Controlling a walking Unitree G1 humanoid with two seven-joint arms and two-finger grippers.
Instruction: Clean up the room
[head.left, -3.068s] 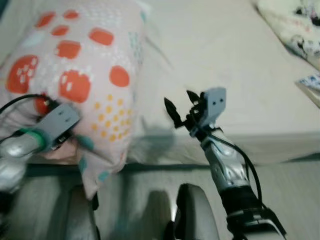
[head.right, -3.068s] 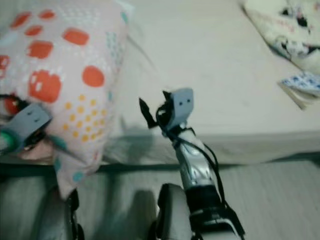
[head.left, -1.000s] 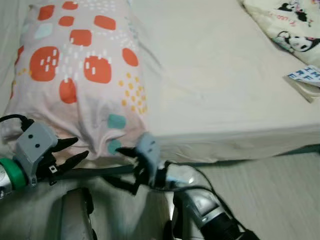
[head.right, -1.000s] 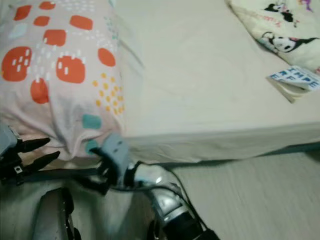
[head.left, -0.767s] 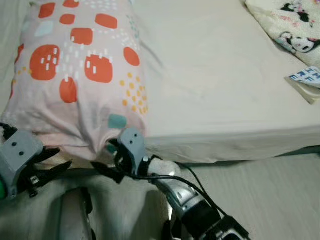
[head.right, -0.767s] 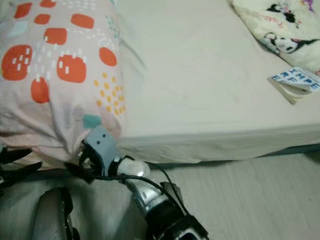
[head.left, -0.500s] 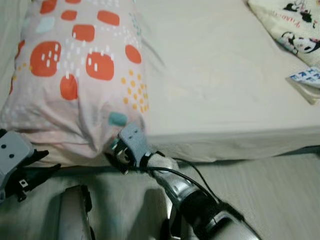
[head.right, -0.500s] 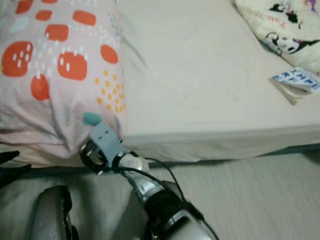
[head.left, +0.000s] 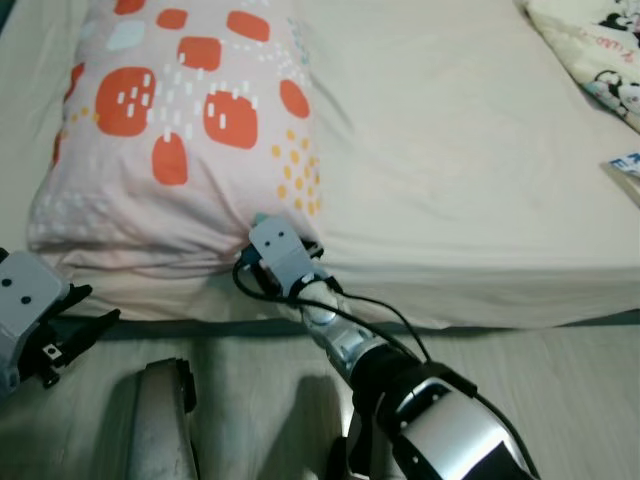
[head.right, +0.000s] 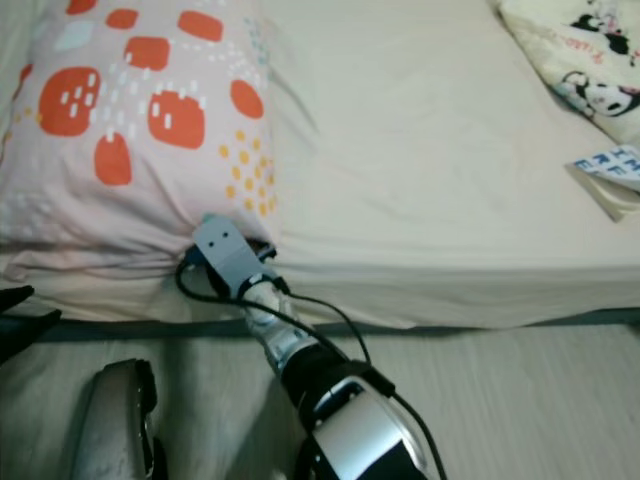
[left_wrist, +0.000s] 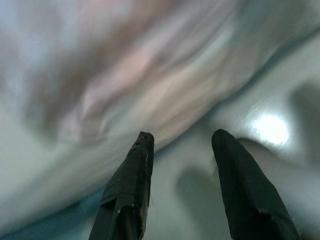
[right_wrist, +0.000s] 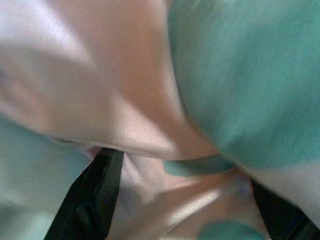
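Step in hand: right gripper (head.left: 262, 262), fingers spread, pushed into pillow (head.left: 190, 120) corner on bed (head.left: 450, 150); left gripper (left_wrist: 180, 145) parted, idle; next, closing.

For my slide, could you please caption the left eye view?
Right pincer pressed into the near corner of the patterned pillow on the bed.

Silver segmented right arm (head.left: 440, 440) with black cable; grey box-shaped wrist housings; left gripper (left_wrist: 181, 145) has long tapered black fingers.
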